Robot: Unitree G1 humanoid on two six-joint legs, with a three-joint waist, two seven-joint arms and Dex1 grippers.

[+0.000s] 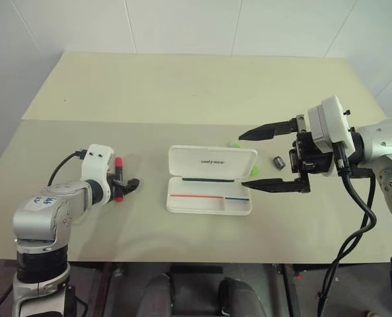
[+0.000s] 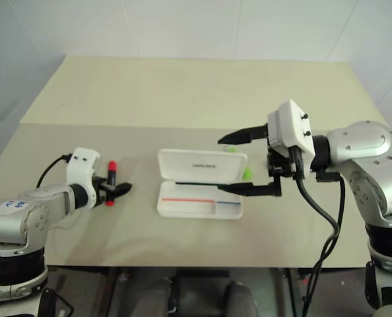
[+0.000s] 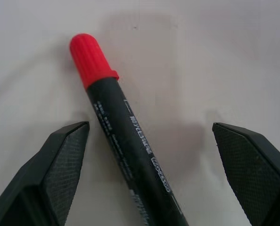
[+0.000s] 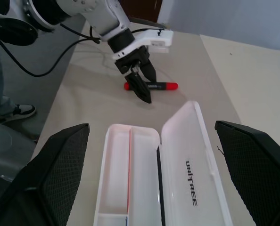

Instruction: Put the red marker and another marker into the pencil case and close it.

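The red marker (image 3: 126,146), black-bodied with a red cap, lies on the table left of the pencil case. My left gripper (image 1: 125,187) is open and low over it, one finger on either side, not closed on it. The pencil case (image 1: 209,197) lies open in the middle, with its white lid (image 1: 212,160) folded back and red and blue stripes in the tray. The light-green highlighter (image 1: 253,172) peeks out at the lid's right end, mostly hidden. My right gripper (image 1: 245,161) hovers open above the case's right end, holding nothing.
A small dark cylinder (image 1: 279,161) stands on the table (image 1: 183,86) right of the case, under my right hand. A black cable (image 1: 61,165) trails from the left wrist. The table's front edge runs close below the case.
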